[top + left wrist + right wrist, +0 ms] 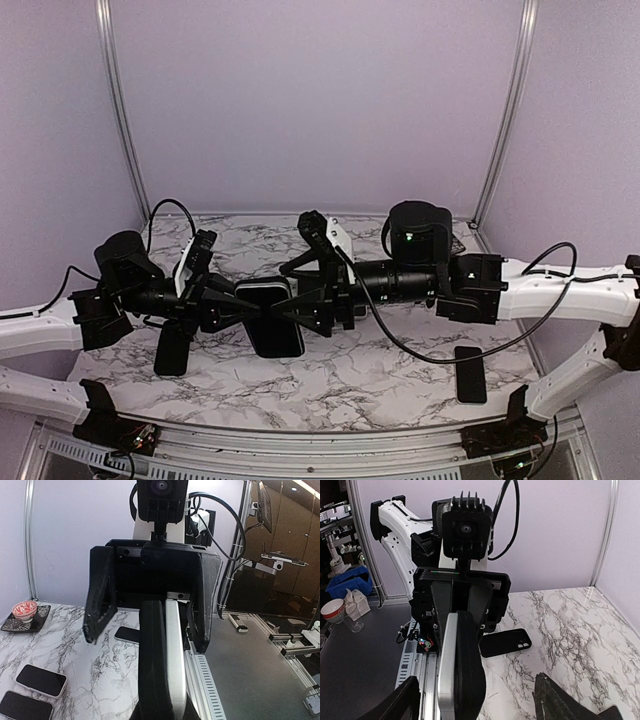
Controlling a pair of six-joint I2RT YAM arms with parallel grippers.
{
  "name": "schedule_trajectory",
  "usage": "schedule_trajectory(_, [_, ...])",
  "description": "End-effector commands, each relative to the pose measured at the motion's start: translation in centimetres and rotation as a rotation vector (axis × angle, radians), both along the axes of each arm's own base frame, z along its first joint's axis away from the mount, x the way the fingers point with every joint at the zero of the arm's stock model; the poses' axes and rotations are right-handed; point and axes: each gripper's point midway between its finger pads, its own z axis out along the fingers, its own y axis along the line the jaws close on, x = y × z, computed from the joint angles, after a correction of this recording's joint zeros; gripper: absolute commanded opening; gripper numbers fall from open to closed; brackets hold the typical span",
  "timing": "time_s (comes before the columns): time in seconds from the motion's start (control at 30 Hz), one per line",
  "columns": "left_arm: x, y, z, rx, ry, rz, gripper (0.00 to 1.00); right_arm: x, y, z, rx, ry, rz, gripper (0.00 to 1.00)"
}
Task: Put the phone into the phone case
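Note:
A silver-edged phone (176, 660) lies against a black phone case (151, 660). The pair is held upright and edge-on above the table's middle (272, 320). My left gripper (240, 305) is shut on the pair from the left, its jaws flanking the near end in the left wrist view (167, 711). My right gripper (315, 305) is open, with its fingers (100, 600) spread wide on either side of the pair's far end and touching neither. In the right wrist view the phone (445, 670) and case (470, 670) stand between my right gripper's (480, 705) spread fingers.
A spare black case (505, 642) lies on the marble table (380, 370) at front left (172, 348). A dark phone (470, 372) lies at front right. Two more phones (41, 680) lie near the table's middle, and a small dish (25, 611) sits at the back right. Rails edge the table.

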Motion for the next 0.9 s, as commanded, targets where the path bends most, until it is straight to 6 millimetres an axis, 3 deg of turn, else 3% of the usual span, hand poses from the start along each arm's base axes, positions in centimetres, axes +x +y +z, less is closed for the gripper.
schedule_trajectory(0.0, [-0.7,0.7,3.6,-0.112,-0.085,0.002,0.00,0.8,-1.7,-2.1,-0.047,0.010,-0.091,0.79])
schedule_trajectory(0.1, [-0.7,0.8,3.8,-0.118,-0.087,0.005,0.00,0.6,-1.8,-4.2,-0.075,0.061,-0.093,0.75])
schedule_trajectory(0.17, [-0.7,0.8,3.7,-0.117,-0.083,0.004,0.00,0.1,-1.4,-5.3,-0.087,0.103,-0.064,0.67])
schedule_trajectory(0.23, [-0.7,0.7,3.8,-0.117,-0.079,0.002,0.00,-0.5,-0.8,-5.9,-0.089,0.134,-0.014,0.39])
schedule_trajectory(0.3, [-0.7,0.7,3.7,-0.116,-0.074,-0.003,0.00,-0.7,-0.2,-5.9,-0.082,0.140,0.010,0.04])
schedule_trajectory(0.33, [-0.7,0.7,3.7,-0.116,-0.071,-0.004,0.00,-0.6,0.0,-5.8,-0.081,0.139,0.012,0.00])
schedule_trajectory(0.5, [-0.5,0.8,4.0,-0.121,-0.057,0.016,0.00,-0.5,-0.3,-3.2,-0.005,0.085,0.001,0.00])
schedule_trajectory(0.53, [-0.2,0.8,3.9,-0.121,-0.052,0.026,0.07,-0.6,-0.6,-2.2,0.025,0.069,0.001,0.00])
schedule_trajectory(0.57, [-0.1,0.8,3.9,-0.121,-0.047,0.036,0.29,-0.7,-0.9,-1.4,0.049,0.056,0.001,0.00])
schedule_trajectory(0.6, [0.1,0.7,3.9,-0.120,-0.036,0.044,0.44,-0.8,-1.1,-0.5,0.073,0.044,0.004,0.00])
schedule_trajectory(0.67, [0.2,0.6,3.9,-0.119,-0.025,0.044,0.60,-1.2,-1.5,1.1,0.119,0.023,0.015,0.00])
schedule_trajectory(0.87, [0.8,0.2,3.5,-0.110,0.021,0.053,0.63,-2.3,-3.1,5.2,0.260,-0.043,0.043,0.00])
